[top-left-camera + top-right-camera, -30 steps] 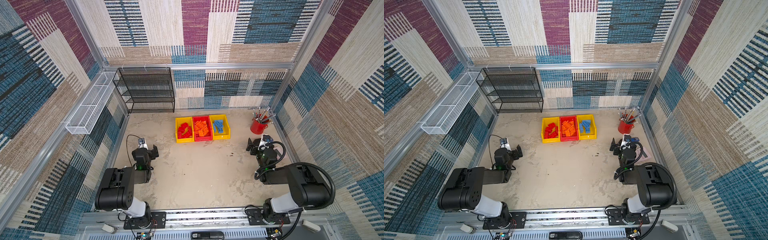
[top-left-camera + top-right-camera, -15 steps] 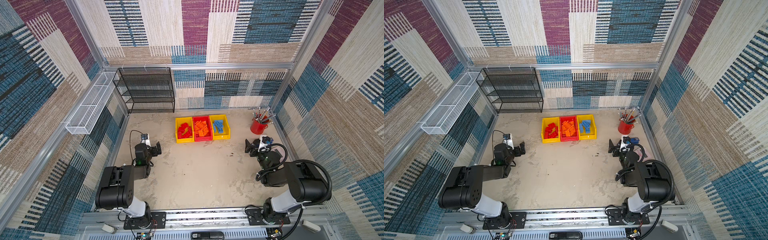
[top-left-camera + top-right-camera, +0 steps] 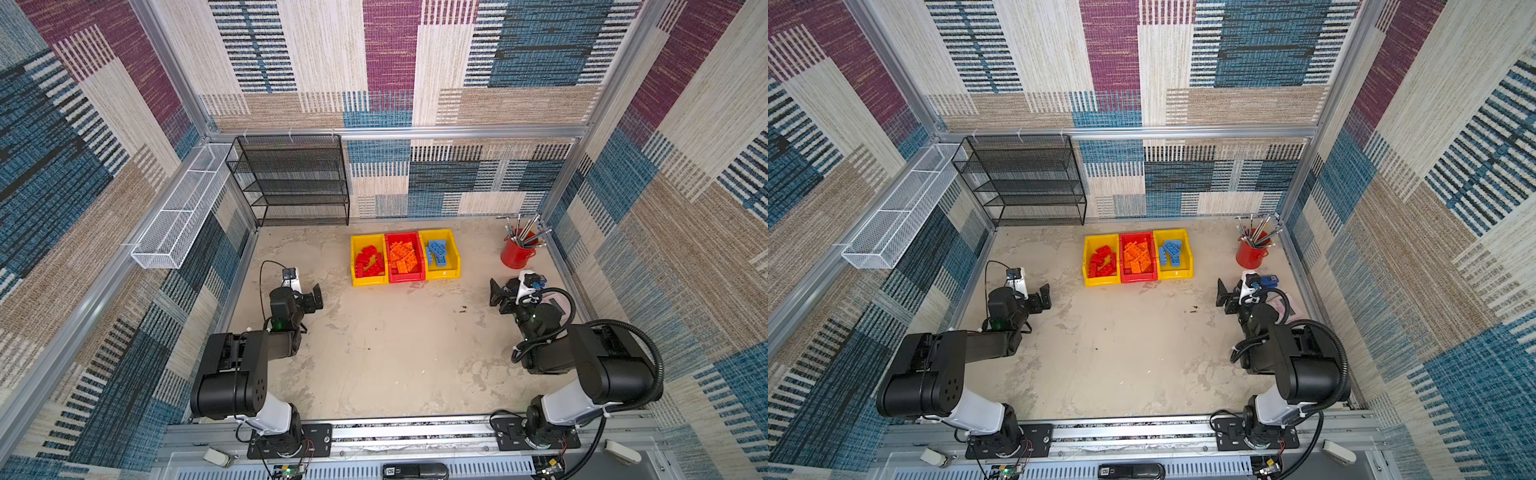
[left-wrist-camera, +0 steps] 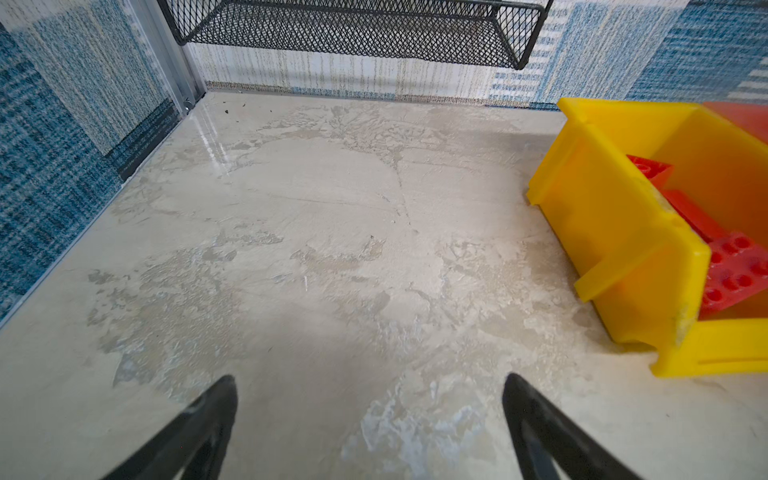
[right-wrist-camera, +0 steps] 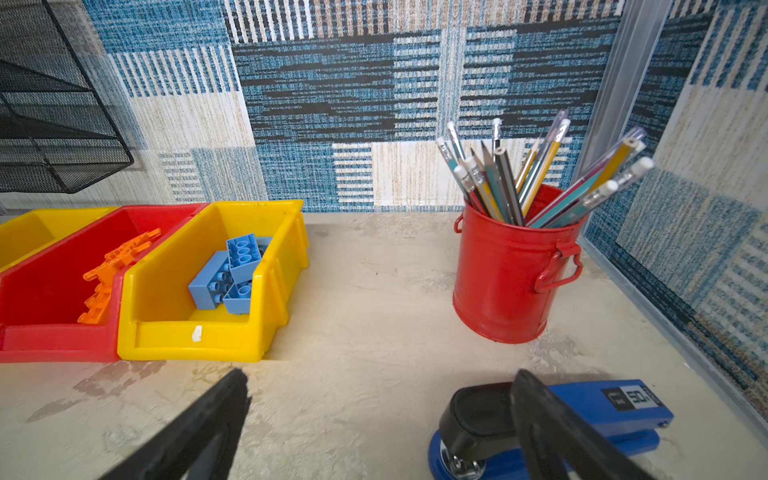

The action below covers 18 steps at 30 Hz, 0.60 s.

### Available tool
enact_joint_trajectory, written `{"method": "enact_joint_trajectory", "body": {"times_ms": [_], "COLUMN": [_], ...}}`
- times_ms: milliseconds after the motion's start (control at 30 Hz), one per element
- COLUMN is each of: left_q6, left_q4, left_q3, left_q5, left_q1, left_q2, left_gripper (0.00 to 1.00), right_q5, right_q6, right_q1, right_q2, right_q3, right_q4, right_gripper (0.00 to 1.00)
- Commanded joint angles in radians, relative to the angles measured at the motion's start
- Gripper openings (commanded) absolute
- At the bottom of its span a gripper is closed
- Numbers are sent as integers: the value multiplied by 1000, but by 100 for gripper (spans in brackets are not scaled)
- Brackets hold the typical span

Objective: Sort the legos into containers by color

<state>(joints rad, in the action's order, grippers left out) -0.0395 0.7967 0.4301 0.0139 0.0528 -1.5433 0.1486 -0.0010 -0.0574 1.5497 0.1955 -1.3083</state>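
A black mesh rack point(image 3: 291, 183) stood beside a white wire basket point(image 3: 178, 216). A red pencil cup point(image 5: 507, 282) stood near a blue stapler point(image 5: 615, 424).

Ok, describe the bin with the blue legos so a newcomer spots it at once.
Find the black mesh shelf; right of it three bins sit in a row. Take the end one nearest the red pencil cup: a yellow bin holding blue legos, not red ones.

Robotics lab cell: patchwork woven fabric wall panels point(image 3: 390, 54) on silver aluminium framing point(image 3: 415, 132), two black robot arms point(image 3: 232, 374) mounted inside.
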Motion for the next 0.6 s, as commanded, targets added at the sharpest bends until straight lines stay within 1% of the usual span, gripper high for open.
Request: {"method": "enact_joint_trajectory", "body": {"times_ms": [0,567], "left_q6": [27,27], "left_q4": [19,18], "left_q3": [0,1], "left_q5": [14,15], "left_q1": [0,0], "left_q2": [3,3], "left_gripper": [100,100], "right_q5": [7,-4], "right_q6": [-9,-15], "right_q1": [1,6], "right_q2": [-2,0], "right_q3": [1,10], "right_q4": [-43,-25], "right_gripper": [99,99]}}
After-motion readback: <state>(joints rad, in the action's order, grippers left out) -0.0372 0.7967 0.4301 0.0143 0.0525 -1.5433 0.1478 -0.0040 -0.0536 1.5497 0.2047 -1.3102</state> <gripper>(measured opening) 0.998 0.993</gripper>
